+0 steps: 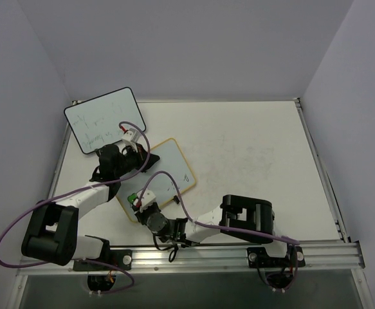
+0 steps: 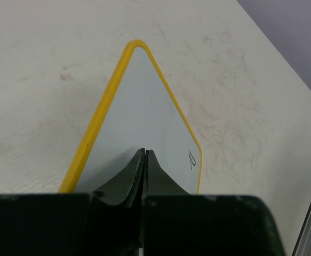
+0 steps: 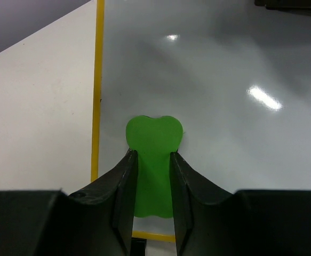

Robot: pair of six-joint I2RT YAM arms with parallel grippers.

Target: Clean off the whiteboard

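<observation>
**A:** Where is the whiteboard (image 1: 172,168)?

**B:** It lies flat on the desk (image 1: 251,154), left of centre and turned at an angle, with its yellow frame showing all round.

**A:** Can you read any writing on it?

**B:** There's one small black mark (image 2: 192,159) near a corner. It might be a "2", but it's too tiny to be sure. The black-framed board (image 1: 100,122) at the far left corner has faint greenish handwriting that I can't read.

**A:** And the fingers?

**B:** The left fingers (image 2: 136,172) are pressed together over the whiteboard, with nothing between them. The right fingers (image 3: 124,181) pinch a green lobed piece (image 3: 154,136) over the near corner, just beside the frame.
</observation>
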